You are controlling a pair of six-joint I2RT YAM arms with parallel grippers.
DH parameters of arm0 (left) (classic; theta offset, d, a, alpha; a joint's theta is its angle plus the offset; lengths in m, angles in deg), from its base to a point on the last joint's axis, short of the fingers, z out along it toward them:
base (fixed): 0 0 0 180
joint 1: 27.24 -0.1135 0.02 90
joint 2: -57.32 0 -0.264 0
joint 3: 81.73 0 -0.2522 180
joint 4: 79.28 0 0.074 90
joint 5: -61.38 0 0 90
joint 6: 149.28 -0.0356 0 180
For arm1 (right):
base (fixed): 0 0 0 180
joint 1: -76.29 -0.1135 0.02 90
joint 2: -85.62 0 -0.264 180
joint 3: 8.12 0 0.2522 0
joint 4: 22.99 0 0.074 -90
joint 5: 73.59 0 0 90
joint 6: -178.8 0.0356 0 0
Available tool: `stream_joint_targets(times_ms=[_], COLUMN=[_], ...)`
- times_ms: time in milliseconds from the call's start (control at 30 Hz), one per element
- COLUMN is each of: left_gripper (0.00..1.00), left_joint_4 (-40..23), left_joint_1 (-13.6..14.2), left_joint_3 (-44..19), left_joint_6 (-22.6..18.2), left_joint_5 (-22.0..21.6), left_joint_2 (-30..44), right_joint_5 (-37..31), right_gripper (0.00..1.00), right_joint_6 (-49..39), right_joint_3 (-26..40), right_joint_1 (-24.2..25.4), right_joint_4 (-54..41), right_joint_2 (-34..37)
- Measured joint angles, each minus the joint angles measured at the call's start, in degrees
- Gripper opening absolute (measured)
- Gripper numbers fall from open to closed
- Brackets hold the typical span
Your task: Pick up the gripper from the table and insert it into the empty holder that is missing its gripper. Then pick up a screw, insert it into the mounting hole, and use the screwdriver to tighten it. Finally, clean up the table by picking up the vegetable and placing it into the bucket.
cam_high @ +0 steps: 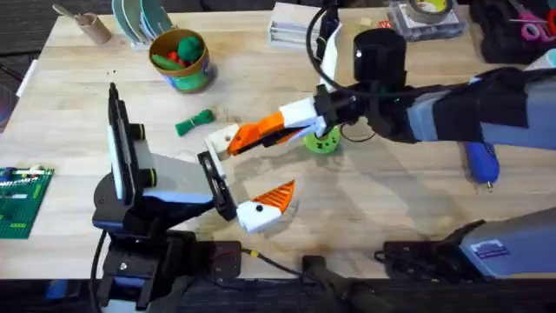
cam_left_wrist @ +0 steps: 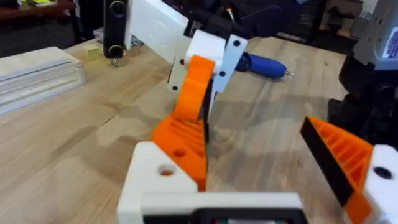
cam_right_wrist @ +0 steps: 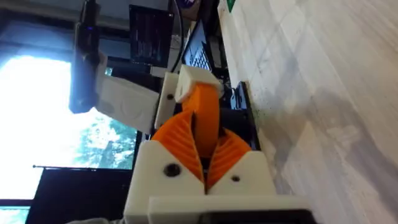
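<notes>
Right tool (cam_high: 294, 122) clamped on gripper (cam_high: 256, 132), pushing it into holder (cam_high: 221, 141) on wide-open left tool (cam_high: 252, 167). Left to do: screw, screwdriver (cam_high: 480, 161), vegetable (cam_high: 193, 122) into bucket (cam_high: 195, 78).

Both arms wear black and grey casings, with black cables along them. The right gripper (cam_high: 265, 135) has white angular finger blocks tipped with orange ribbed pads; the left gripper (cam_high: 252, 187) matches, dark screw holes showing.
</notes>
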Motion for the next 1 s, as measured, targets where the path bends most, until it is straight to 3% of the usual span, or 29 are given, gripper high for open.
stream_joint_targets(times_ms=[500, 833, 900, 1000], left_gripper=[0.993, 0.993, 0.993, 0.992], left_joint_4=[0.2, 0.3, 0.3, 0.3], left_joint_1=[-0.6, -0.7, -0.7, -0.7], left_joint_3=[0.0, 0.0, 0.0, 0.0], left_joint_6=[1.3, 1.9, 1.9, 1.9], left_joint_5=[-2.2, -3.1, -3.2, -3.2], left_joint_2=[0.0, 0.0, 0.0, 0.0], right_joint_5=[-10.4, -12.0, -12.0, -11.7], right_gripper=[0.009, 0.012, 0.030, 0.132], right_joint_6=[1.3, 1.3, 1.3, 1.3], right_joint_3=[0.7, 0.9, 0.9, 0.9], right_joint_1=[-5.5, -5.9, -5.9, -5.9], right_joint_4=[2.7, 2.8, 2.8, 2.7], right_joint_2=[0.0, 0.0, 0.0, 0.0])
